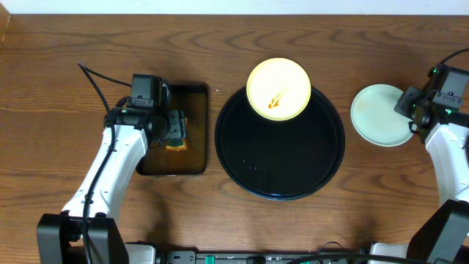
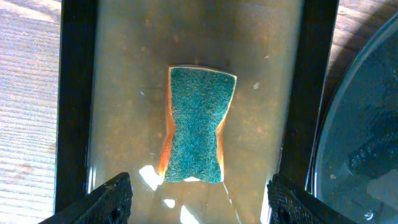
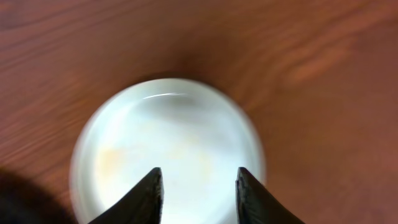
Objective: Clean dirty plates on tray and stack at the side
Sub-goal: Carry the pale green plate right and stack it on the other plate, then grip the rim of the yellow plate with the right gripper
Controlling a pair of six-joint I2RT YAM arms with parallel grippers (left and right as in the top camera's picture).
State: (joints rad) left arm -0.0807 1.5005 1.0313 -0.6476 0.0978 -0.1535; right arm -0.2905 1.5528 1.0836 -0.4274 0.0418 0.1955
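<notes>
1. Overhead view, bench [image 1: 73, 44]: a round black tray [image 1: 278, 165] sits at the middle. A smaller rectangular tray [image 1: 198, 95] is just beside it, toward the left edge. A pale plate [image 1: 377, 117] sits toward the right edge, off both trays.
2. Round black tray, contents: one yellow plate [image 1: 278, 88] at the tray's far side, with an orange smear [image 1: 275, 100] near its centre. No other plate is in it.
3. Rectangular tray, contents: shallow brownish liquid [image 2: 261, 137] and one sponge [image 2: 196, 124] lying flat in it, green scrubbing face up.
4. Pale plate: rests on the bench and shows no red smear. Whether it is one plate or a stack cannot be told.
5. Left hand [image 2: 200, 204]: spread wide and holding nothing, directly above the sponge with a finger to either side.
6. Right hand [image 3: 199, 193]: fingers parted above the pale plate, near its right rim, gripping nothing. Its wrist view is blurred.
7. Step in hand, as judged: one plate is already set aside, and the sponge pickup for the yellow plate is due.
8. Next move calls for the right hand to go to the yellow plate's rim, then for the left hand to lower into the liquid and close across the sponge's narrow waist. It would then carry the sponge to the smear, probably with the right hand steadying that plate.
</notes>
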